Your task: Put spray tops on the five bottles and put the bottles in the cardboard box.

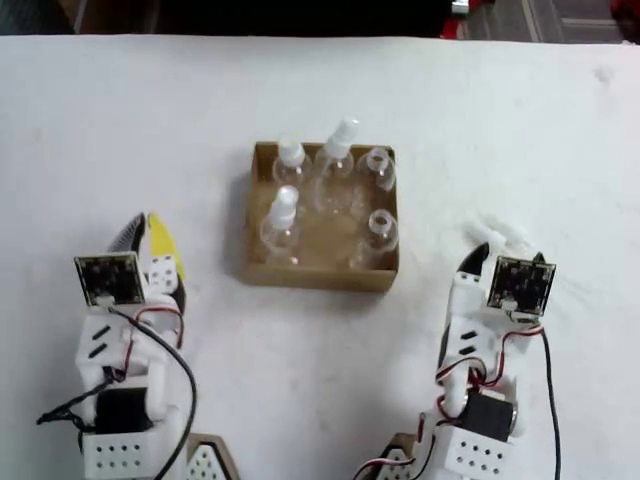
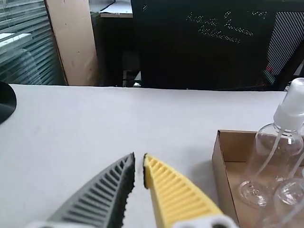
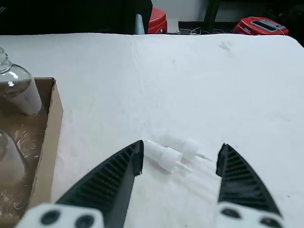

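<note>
Right pincer (image 3: 180,153): apart, straddling two spray tops (image 3: 167,156) on the bench (image 3: 213,85).
Left pincer (image 2: 139,167): slightly apart, beside the cardboard box (image 1: 320,272).
Uncapped bottles (image 1: 379,232): two, inside the box.
Risk: the tops lie close together, so closing may pinch both or flick one away.

**White table, one box, two loose tops**

The table (image 1: 320,90) has a white covering, faintly creased in places. The cardboard box (image 1: 320,275) sits flat on it near the middle. Two white spray tops (image 3: 167,156) lie on their sides on the covering, just beside each other. They are at about 3 o'clock from the box and well apart from it.
</note>
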